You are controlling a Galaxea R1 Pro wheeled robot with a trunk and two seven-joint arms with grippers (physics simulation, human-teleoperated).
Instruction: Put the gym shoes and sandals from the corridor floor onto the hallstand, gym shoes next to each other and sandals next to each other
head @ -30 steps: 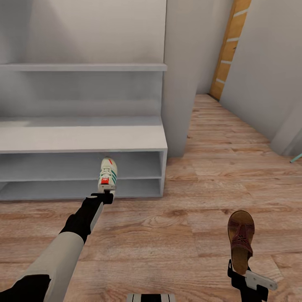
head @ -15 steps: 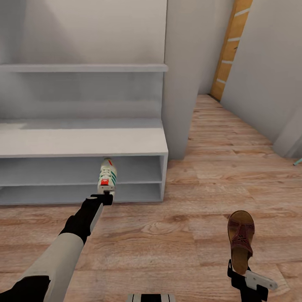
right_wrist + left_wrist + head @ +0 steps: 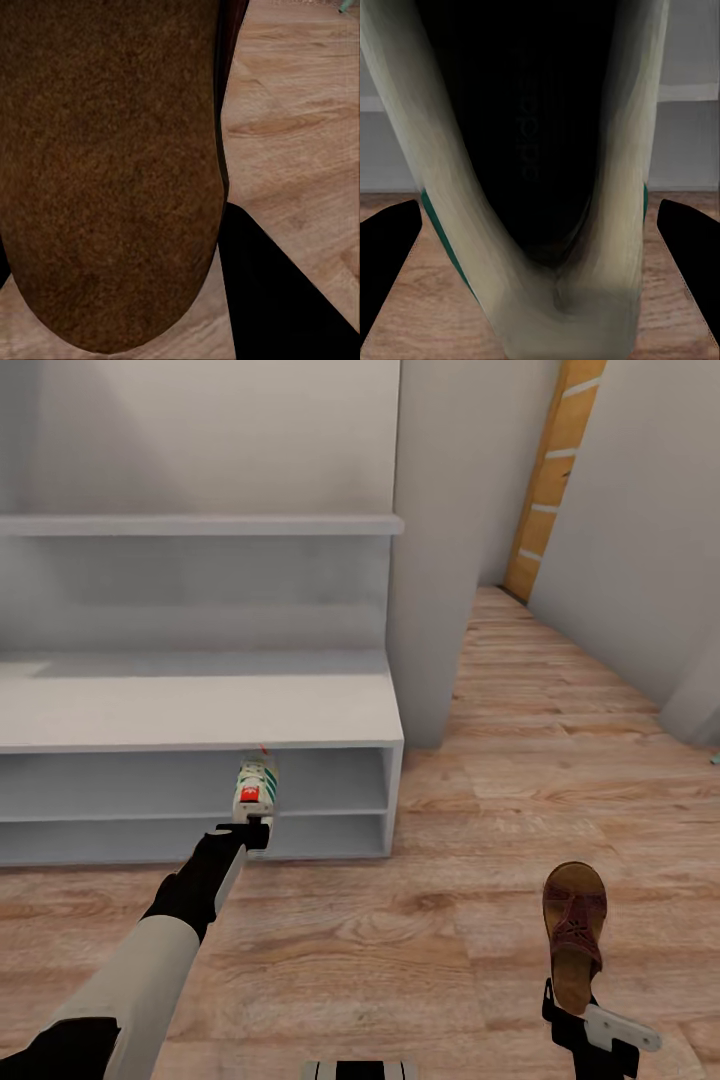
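Our left end effector (image 3: 255, 830) is clamped on the heel of a gym shoe (image 3: 256, 788), and in the left wrist view we see its two dark fingers (image 3: 386, 255) on either side of the shoe's heel opening (image 3: 540, 150), with green stripes showing at the shoe's sides. The shoe points away from us, toe first, into the upper of the two low open shelves of the hallstand (image 3: 200, 705); its toe is hidden under the front edge of the bench top, while its heel (red-orange tab facing us) hangs out past the front edge of the shelf, above the corridor floor (image 3: 420, 900). We cannot tell whether the sole rests on the shelf board. We see nothing else in either low shelf, and the bench top and the wall shelf (image 3: 200, 525) above it carry nothing.

Our right end effector (image 3: 580, 1015) grips a sandal (image 3: 574, 935) by its heel end; the sandal stretches forward from it, strap side up, held over the floor well to the right of the hallstand's right end. In the right wrist view the sandal's brown footbed (image 3: 112, 165) lies close to the camera, with one dark finger (image 3: 277, 292) beside it and floor planks beyond.

Past the hallstand's right end stands a grey wall pillar (image 3: 435, 550), and farther down the corridor an orange-brown door frame (image 3: 545, 480).
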